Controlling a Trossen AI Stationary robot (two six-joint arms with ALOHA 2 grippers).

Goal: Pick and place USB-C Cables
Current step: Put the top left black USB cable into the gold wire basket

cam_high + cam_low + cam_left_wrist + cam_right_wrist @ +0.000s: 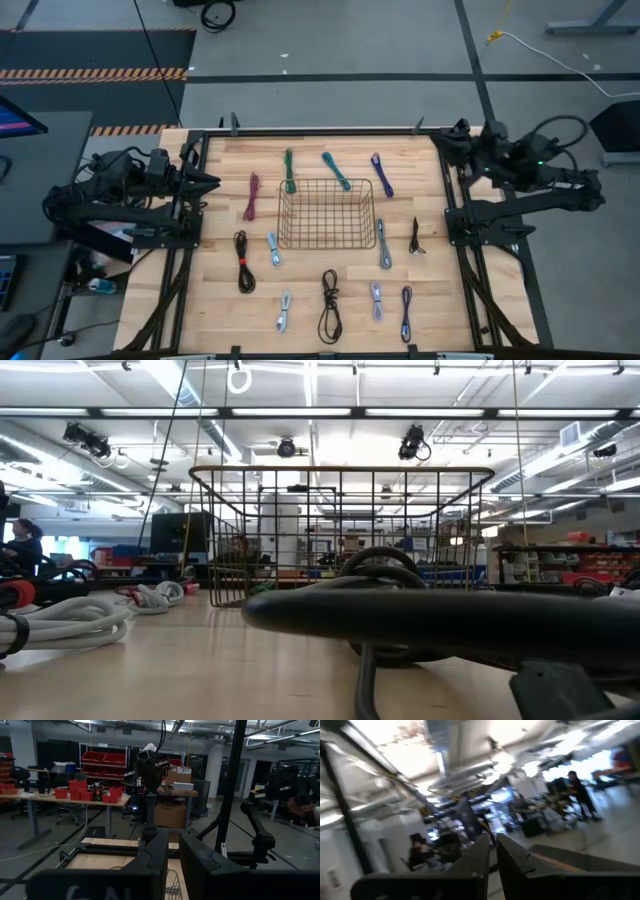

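Several USB-C cable bundles lie on the wooden table around a dark wire-mesh basket (pixel 327 213). Among them are a magenta one (pixel 251 197), a green one (pixel 290 170), a teal one (pixel 336 170), a purple one (pixel 381 174), a black one (pixel 244 260) and pale ones (pixel 384 243). In the low view a black cable (pixel 400 615) lies close in front of the basket (pixel 340 530). My left gripper (pixel 205 180) hovers at the table's left edge, shut and holding nothing (pixel 173 855). My right gripper (pixel 447 140) hovers over the far right corner, raised, shut and holding nothing (pixel 492 852).
Dark frame rails (pixel 185 260) run along the table's left and right edges under both arms. A person (pixel 577 790) stands in the room beyond the table. Bare wood (pixel 215 310) shows between the cables near the front left.
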